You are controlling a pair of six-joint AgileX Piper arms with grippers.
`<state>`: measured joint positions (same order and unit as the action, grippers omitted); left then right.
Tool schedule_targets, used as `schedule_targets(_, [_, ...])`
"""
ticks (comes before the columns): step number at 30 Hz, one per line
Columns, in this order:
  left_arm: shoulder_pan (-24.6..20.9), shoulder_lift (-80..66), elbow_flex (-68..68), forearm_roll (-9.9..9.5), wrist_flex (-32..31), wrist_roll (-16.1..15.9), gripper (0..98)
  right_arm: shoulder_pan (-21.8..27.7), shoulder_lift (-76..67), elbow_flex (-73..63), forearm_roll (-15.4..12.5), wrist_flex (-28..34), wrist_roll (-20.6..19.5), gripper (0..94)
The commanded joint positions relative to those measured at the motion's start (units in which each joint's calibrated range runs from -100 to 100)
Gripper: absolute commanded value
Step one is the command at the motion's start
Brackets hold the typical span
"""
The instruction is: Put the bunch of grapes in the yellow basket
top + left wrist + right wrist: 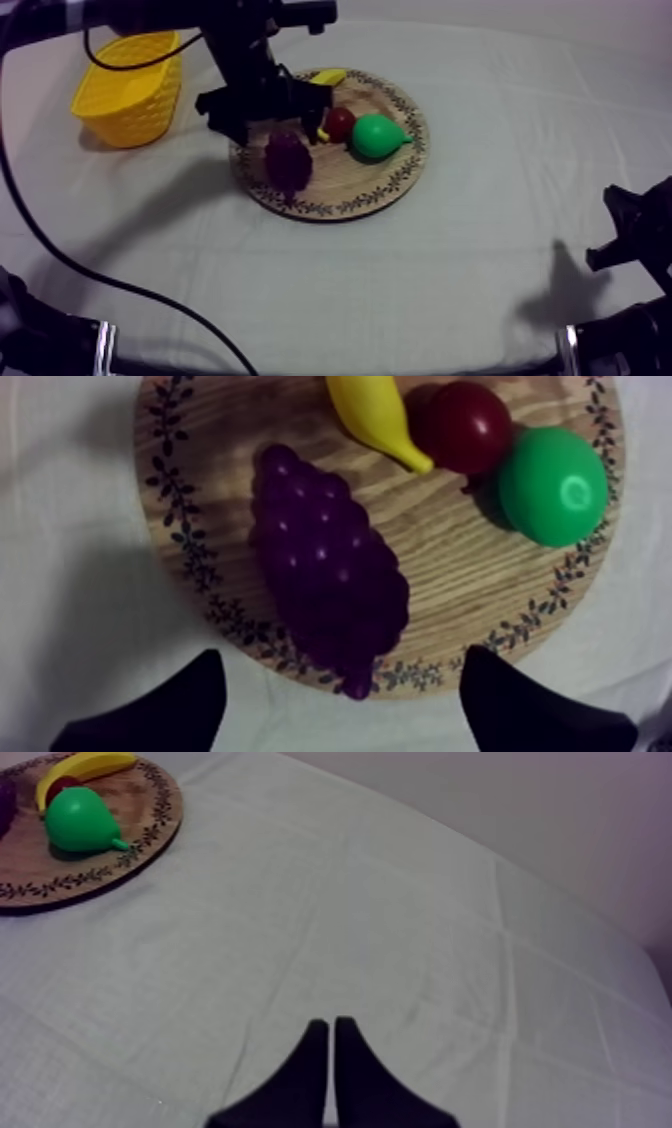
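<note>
Our left end effector [341, 654] hangs wide open and empty over the bunch of grapes [325, 566], which lies on the wooden board [470, 591]. We should lower straight down so the fingers [170, 711] straddle its width, close firmly, and lift clear before crossing to the yellow basket [130, 105].

Top camera slants down; left wrist sits close above the wooden board [470, 576]; right wrist views it low across the desk [400, 952].

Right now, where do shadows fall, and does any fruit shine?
Top view: a shadow lies on the cloth beside the wooden board. Left wrist view: small highlights on the bunch of grapes and small red fruit. Right wrist view: even light.
</note>
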<state>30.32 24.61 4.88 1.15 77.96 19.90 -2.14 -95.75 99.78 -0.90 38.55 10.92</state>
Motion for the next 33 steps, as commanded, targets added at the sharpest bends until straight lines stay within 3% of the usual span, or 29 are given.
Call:
schedule_targets(1, [-0.1, 2.7, -1.1, 0.07, -0.1, 0.0, 88.7, 0.0, 0.0, 0.0, 0.0, 0.0, 0.0, 0.3])
schedule_targets(25, [-2.0, 17.6, -9.7, 1.24, -0.5, -1.7, 87.1, 0.0, 0.0, 0.0, 0.0, 0.0, 0.0, 0.3])
schedule_targets(29, [-2.0, 19.3, -11.7, 1.26, 0.8, -1.7, 83.4, 0.0, 0.0, 0.0, 0.0, 0.0, 0.0, 0.3])
schedule_targets(33, [-2.0, 20.2, -12.5, 1.28, 1.6, -1.5, 72.3, 0.0, 0.0, 0.0, 0.0, 0.0, 0.0, 0.3])
